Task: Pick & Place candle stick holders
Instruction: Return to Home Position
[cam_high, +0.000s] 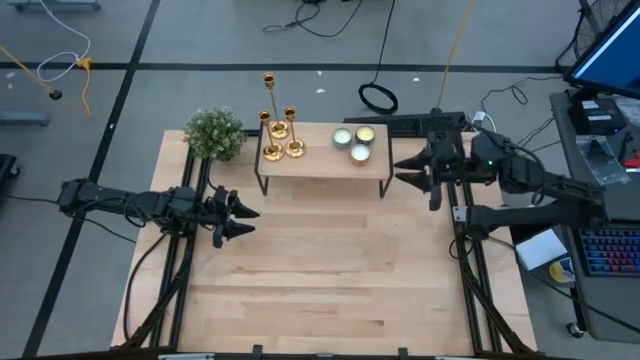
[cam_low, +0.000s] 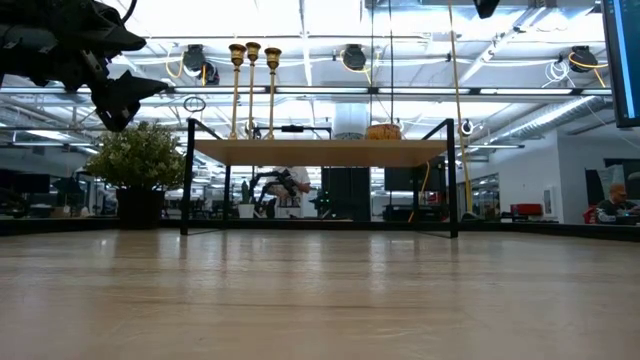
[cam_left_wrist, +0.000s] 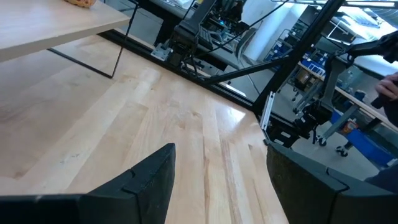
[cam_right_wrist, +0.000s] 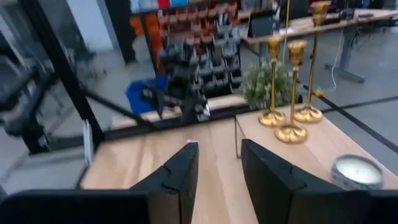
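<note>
Three gold candle stick holders (cam_high: 280, 140) of differing heights stand upright on their round bases at the left end of a small raised wooden shelf (cam_high: 320, 168) at the table's far middle. They also show in the right wrist view (cam_right_wrist: 292, 93) and the low view (cam_low: 253, 90). My right gripper (cam_high: 408, 170) hovers level off the shelf's right end, pointing toward it, open (cam_right_wrist: 219, 144) with nothing between its fingers. My left gripper (cam_high: 245, 213) waits over the table's left side, open (cam_left_wrist: 221, 155) and empty.
Three candles in tins (cam_high: 355, 142) sit on the shelf's right half. A potted green plant (cam_high: 215, 133) stands at the shelf's left. The shelf rests on thin black legs (cam_low: 187, 180). Bare wooden tabletop (cam_high: 330, 270) lies between the arms and toward the near edge.
</note>
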